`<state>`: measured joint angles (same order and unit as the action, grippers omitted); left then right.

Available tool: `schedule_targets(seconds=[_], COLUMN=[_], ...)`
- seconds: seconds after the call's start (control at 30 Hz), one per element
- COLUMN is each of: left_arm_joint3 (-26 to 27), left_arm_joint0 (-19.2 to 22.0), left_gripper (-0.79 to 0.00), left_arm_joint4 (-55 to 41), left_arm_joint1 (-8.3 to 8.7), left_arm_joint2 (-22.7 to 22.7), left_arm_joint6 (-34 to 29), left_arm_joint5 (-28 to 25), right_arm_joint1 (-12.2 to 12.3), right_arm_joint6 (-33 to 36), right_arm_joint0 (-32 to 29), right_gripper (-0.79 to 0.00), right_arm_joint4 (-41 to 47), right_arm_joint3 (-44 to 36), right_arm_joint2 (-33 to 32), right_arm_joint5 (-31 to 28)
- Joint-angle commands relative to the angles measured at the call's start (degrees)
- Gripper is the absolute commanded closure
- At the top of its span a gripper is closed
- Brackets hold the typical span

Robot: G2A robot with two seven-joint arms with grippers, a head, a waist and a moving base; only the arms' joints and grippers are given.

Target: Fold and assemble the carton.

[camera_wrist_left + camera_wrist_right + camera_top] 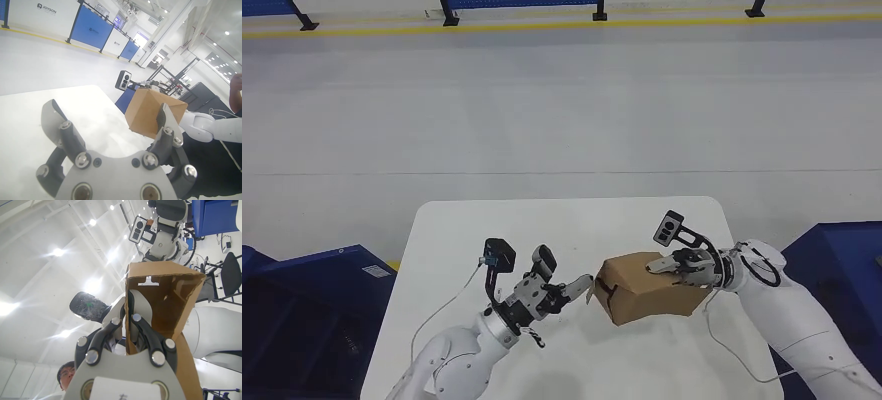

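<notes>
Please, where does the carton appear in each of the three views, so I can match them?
Top view: the carton over the table's right side, held by the right claw.
Left wrist view: carton beyond the open left claw.
Right wrist view: carton close up, one wall clamped in the right claw.
Shared landmark: the right arm's wrist camera, beside the carton in the top and left wrist views.

White jointed arms (787, 305), grey-plated tool (107, 111) with silver screws (81, 160), black finger links (73, 136), black wrist camera (500, 254), thin cable (447, 300)
</notes>
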<state>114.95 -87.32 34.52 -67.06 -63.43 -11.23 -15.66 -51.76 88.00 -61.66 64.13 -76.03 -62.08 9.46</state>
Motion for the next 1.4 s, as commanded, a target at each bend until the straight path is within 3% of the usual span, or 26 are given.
schedule_targets(seconds=[0.0,0.63,1.37], left_arm_joint3=[-0.10,0.83,-1.29], left_arm_joint0=[0.16,-0.32,3.45], left_gripper=[-0.785,-0.785,-0.785], left_arm_joint4=[-0.04,4.03,6.13], left_arm_joint1=[-0.05,-0.50,-1.70], left_arm_joint2=[0.13,4.03,7.52], left_arm_joint6=[-0.13,-0.98,-1.61], left_arm_joint5=[0.20,0.23,4.33], right_arm_joint1=[0.16,2.08,3.32], right_arm_joint6=[0.00,0.00,0.00], right_arm_joint0=[0.09,0.58,3.42], right_gripper=[0.000,0.000,0.000], right_arm_joint4=[0.18,6.26,7.49], right_arm_joint3=[0.01,-1.10,-0.99], right_arm_joint2=[0.29,3.12,7.94], right_arm_joint5=[-0.16,1.43,-0.10])
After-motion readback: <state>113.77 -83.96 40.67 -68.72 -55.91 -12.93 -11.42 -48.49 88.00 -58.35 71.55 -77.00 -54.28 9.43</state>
